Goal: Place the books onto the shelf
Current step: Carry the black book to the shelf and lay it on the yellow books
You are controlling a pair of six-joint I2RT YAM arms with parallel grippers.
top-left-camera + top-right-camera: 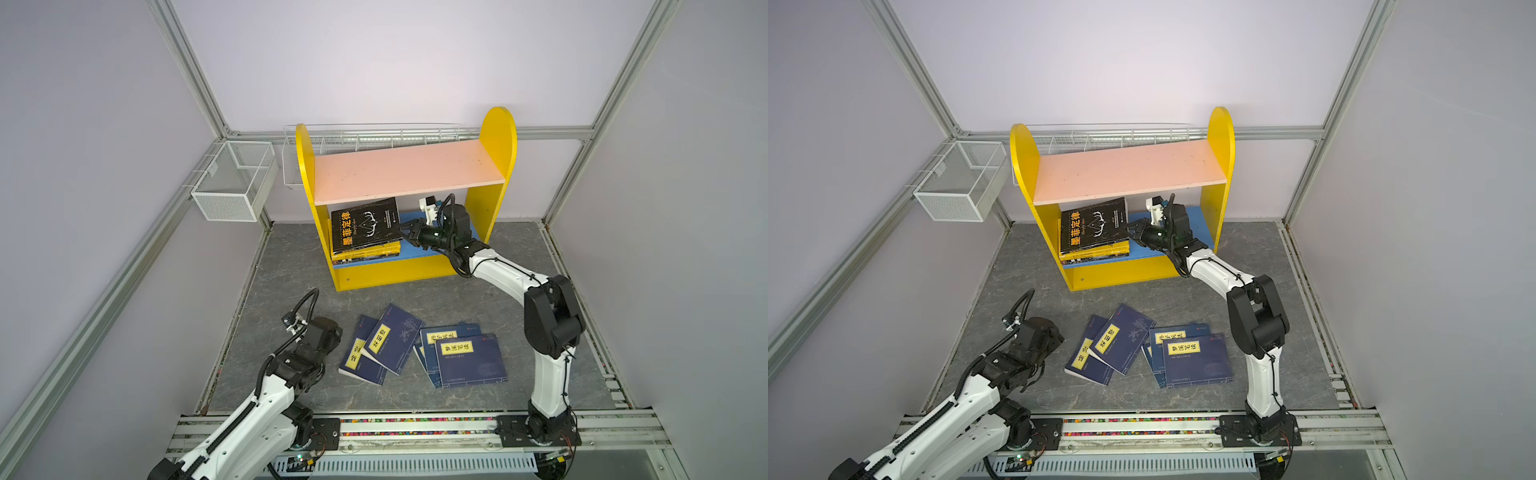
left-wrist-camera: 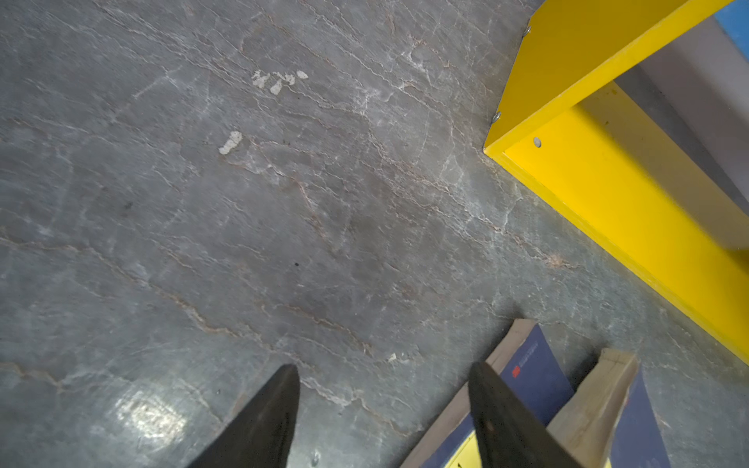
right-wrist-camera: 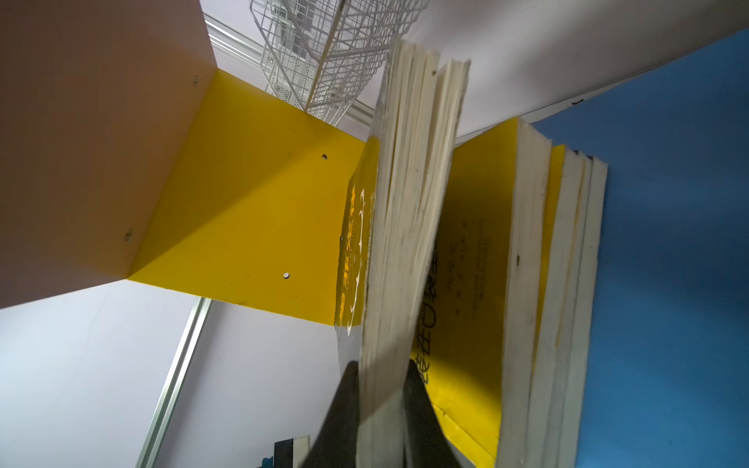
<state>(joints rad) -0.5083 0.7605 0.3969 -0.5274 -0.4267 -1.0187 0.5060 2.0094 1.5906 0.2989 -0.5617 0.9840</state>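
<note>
My right fingers (image 3: 340,417) pinch the black book (image 1: 365,226), tilted over the stack (image 1: 365,251) on the shelf's (image 1: 496,137) blue lower board (image 1: 411,249); I'd lower it flat, then release. My left fingers (image 2: 263,417) gape empty over the desk (image 1: 291,266), beside the navy books (image 1: 469,359).

You have a white mesh basket (image 1: 232,183) hanging at the far left and a long wire basket (image 1: 374,139) running along the back. Your tabletop (image 1: 291,266) is grey with stone-like veins.

Glossy black book (image 1: 365,226) — wire-mesh basket (image 1: 224,208)
</note>
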